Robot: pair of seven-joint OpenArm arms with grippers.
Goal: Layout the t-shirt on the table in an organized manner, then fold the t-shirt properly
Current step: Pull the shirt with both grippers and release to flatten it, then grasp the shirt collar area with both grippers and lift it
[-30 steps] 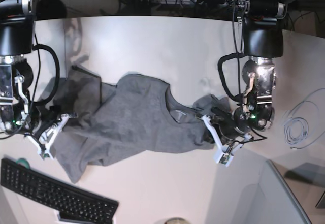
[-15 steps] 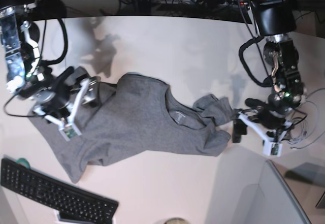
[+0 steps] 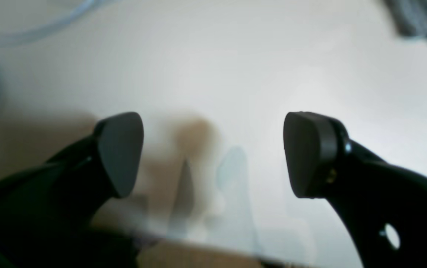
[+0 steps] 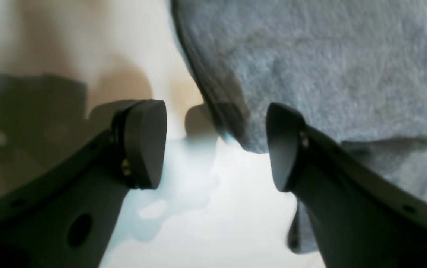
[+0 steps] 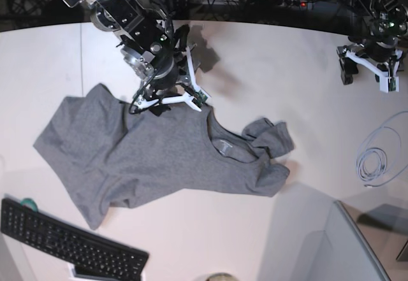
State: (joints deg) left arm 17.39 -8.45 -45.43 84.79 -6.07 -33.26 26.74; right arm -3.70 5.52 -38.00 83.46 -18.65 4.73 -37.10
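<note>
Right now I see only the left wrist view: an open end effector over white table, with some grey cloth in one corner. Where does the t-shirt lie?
Observer: The t-shirt lies spread but wrinkled mid-table, well away from your left end effector.
Operator: And the other arm?
Observer: The right end effector hovers open over the shirt's edge, holding nothing.
Operator: Anything else nearby?
Observer: A black keyboard lies close to one shirt corner.

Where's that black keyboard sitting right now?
In the base view, the keyboard lies at the table's bottom-left corner, just below the t-shirt's lower edge.
</note>
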